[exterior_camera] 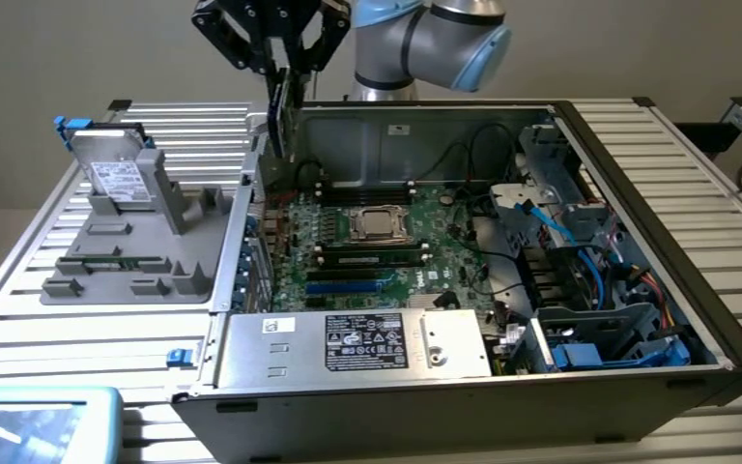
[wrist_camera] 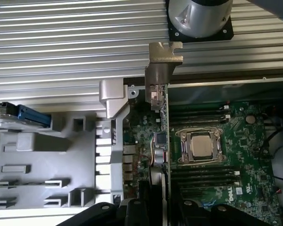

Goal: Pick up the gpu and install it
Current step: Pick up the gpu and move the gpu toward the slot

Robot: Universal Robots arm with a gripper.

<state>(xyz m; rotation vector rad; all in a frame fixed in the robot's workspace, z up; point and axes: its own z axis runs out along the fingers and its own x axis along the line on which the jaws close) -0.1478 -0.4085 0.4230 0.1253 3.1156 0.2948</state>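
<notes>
The pincer (wrist_camera: 155,209), its dark fingers half closed, clamped the gpu (wrist_camera: 161,75) by its upper edge. The card hung edge-on straight beneath the pincer, silver bracket at one end, above the open computer case (exterior_camera: 448,416) and its motherboard (wrist_camera: 254,160). It looked light and stiff yet fragile, best gripped on bare board edges, clear of cooler and contacts.

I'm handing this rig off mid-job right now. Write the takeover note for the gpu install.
Gripper: shut on the gpu, card held on edge and hanging below the fingers.
Position: in the air over the open computer case, at the exterior view's left side of the motherboard.
Done: card is picked up and clear of the gray holder tray, where the hard drive stands.
Left: card not yet seated in the motherboard.
</notes>
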